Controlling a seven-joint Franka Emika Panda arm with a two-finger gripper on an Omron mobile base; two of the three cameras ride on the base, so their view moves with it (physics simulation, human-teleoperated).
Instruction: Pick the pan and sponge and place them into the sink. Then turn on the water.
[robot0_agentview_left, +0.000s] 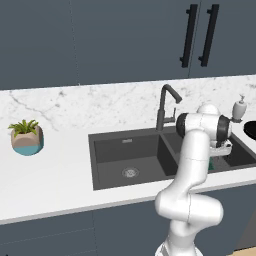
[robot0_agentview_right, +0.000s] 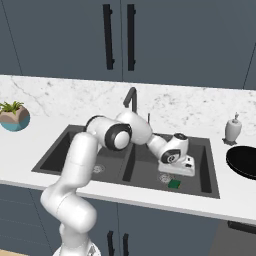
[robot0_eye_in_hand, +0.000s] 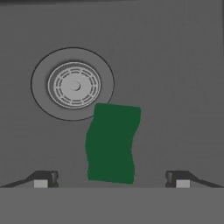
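The sponge (robot0_eye_in_hand: 110, 143), dark green top up, lies on the floor of the right basin of the dark grey sink (robot0_agentview_right: 210, 172), its edge overlapping the ring of the round drain (robot0_eye_in_hand: 73, 84). My gripper (robot0_eye_in_hand: 111, 179) hangs just above it, open wide, with the fingertips (robot0_eye_in_hand: 42, 179) apart on either side and nothing between them. From the right base view the sponge (robot0_agentview_right: 174, 184) sits under the hand (robot0_agentview_right: 176, 169). The black pan (robot0_agentview_right: 244, 162) rests on the counter right of the sink, cut off by the frame. No water runs from the faucet (robot0_agentview_left: 163, 106).
A white soap dispenser (robot0_agentview_right: 232, 129) stands behind the pan. A potted plant (robot0_agentview_left: 26, 136) sits on the counter far left. The left basin (robot0_agentview_left: 129, 159) holds only its drain. Dark cabinets with black handles (robot0_agentview_left: 199, 35) hang above.
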